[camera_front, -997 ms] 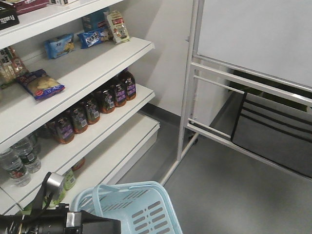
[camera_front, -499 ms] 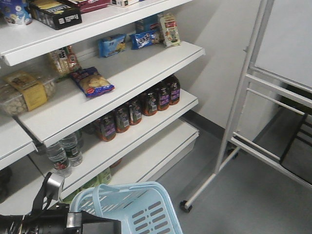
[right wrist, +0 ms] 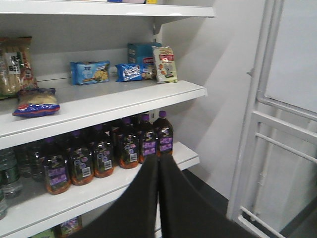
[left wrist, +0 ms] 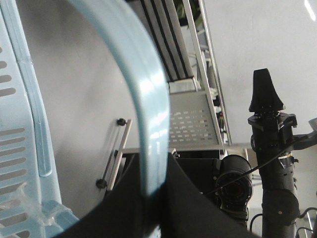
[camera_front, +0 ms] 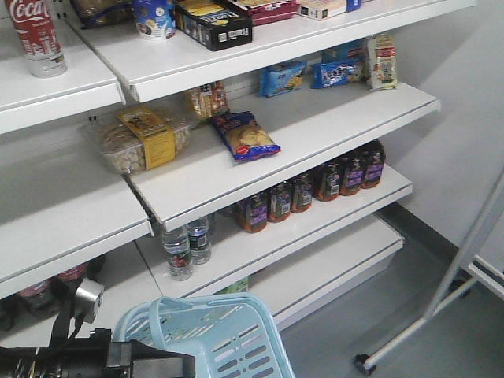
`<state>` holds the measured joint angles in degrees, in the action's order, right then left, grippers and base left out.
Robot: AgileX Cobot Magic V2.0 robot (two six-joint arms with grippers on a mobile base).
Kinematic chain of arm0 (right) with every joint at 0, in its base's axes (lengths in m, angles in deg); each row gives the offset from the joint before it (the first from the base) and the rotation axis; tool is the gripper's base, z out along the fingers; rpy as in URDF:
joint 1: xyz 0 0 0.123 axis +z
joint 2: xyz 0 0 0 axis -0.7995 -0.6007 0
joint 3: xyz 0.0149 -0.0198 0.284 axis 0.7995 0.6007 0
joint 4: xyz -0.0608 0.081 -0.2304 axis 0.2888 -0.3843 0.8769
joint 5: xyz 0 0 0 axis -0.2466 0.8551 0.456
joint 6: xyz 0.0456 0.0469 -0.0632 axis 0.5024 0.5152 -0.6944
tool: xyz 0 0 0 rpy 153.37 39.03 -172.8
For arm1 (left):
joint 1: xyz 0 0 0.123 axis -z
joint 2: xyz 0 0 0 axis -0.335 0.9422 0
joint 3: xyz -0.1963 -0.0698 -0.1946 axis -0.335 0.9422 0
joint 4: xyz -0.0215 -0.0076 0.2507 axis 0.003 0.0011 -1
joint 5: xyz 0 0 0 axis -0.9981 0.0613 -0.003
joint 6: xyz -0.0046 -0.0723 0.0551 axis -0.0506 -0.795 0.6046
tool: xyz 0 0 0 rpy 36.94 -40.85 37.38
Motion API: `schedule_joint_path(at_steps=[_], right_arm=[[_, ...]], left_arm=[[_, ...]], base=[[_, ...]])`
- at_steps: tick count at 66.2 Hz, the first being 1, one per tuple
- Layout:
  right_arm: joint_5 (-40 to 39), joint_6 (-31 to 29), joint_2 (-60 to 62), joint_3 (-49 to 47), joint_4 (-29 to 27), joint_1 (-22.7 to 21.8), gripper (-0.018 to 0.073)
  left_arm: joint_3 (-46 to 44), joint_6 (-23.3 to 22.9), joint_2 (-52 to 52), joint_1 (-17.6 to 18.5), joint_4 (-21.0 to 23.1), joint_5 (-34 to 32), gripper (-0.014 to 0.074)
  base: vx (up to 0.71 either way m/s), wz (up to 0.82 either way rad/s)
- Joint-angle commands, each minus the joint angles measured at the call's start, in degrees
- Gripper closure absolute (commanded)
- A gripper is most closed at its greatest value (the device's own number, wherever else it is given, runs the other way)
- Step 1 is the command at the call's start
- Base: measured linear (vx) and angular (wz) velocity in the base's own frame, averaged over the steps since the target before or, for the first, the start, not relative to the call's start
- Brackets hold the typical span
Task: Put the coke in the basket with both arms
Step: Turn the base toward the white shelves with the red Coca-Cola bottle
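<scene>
The coke (camera_front: 35, 35), red with white script and a silver lower band, stands upright on the top left shelf in the front view. The light blue basket (camera_front: 228, 339) hangs at the bottom of that view, beside my black left arm (camera_front: 79, 364). In the left wrist view my left gripper (left wrist: 154, 166) is shut on the basket's hoop handle (left wrist: 143, 89), and the slotted basket wall (left wrist: 20, 124) shows at the left. My right gripper (right wrist: 158, 162) is shut with nothing in it, in front of a shelf of dark bottles. The coke is far above both grippers.
White shelves (camera_front: 283, 157) hold a blue chip bag (camera_front: 246, 135), a boxed snack (camera_front: 142, 138), dark bottles (camera_front: 315, 185) and water bottles (camera_front: 185, 248). A white wheeled frame (camera_front: 441, 307) stands at the right on the grey floor. The dark bottles (right wrist: 114, 148) and the frame (right wrist: 257, 124) also show in the right wrist view.
The front view has swung left along the shelves. The coke has come into sight at the top left and the white frame has slid to the right edge. Basket and left arm keep their place.
</scene>
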<state>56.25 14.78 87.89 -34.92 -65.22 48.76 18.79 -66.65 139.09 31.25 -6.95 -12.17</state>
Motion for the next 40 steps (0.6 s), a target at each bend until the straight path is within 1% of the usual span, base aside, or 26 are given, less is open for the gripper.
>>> schedule_joint_path(at_steps=[1,40], right_arm=[[-4.27,-0.22,0.85,0.87,0.44,-0.06,0.0568],[-4.27,-0.22,0.85,0.87,0.44,-0.06,0.0568]], left_arm=[[-0.59,0.45,-1.84,0.28,2.24,-14.03,0.0603],[-0.59,0.45,-1.84,0.28,2.24,-14.03,0.0603]], base=[[0.06,0.38],[0.04,0.29]])
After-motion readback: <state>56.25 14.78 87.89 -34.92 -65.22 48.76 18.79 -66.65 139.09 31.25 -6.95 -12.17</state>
